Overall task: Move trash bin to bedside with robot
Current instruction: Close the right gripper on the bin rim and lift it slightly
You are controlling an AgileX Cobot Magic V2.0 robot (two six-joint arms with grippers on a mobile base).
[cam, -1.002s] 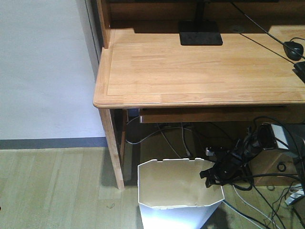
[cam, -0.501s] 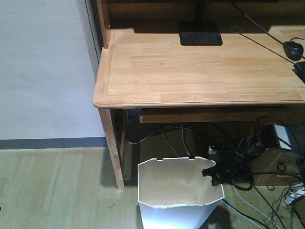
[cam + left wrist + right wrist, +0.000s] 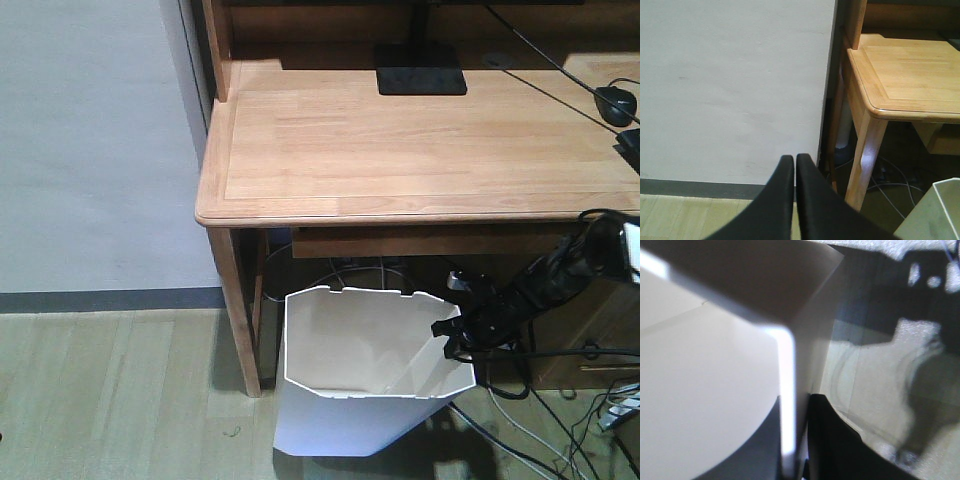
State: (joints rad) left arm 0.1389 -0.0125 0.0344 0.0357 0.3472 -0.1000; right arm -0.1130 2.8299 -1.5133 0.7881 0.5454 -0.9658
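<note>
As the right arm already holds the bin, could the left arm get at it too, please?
Probably yes: the bin sits low and just right of the left gripper, with nothing between, though that gripper is shut.

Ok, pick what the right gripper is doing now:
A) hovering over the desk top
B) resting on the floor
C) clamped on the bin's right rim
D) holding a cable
C: the right gripper sits on the trash bin at its right rim, and the wrist view shows the white wall between its fingers.
</note>
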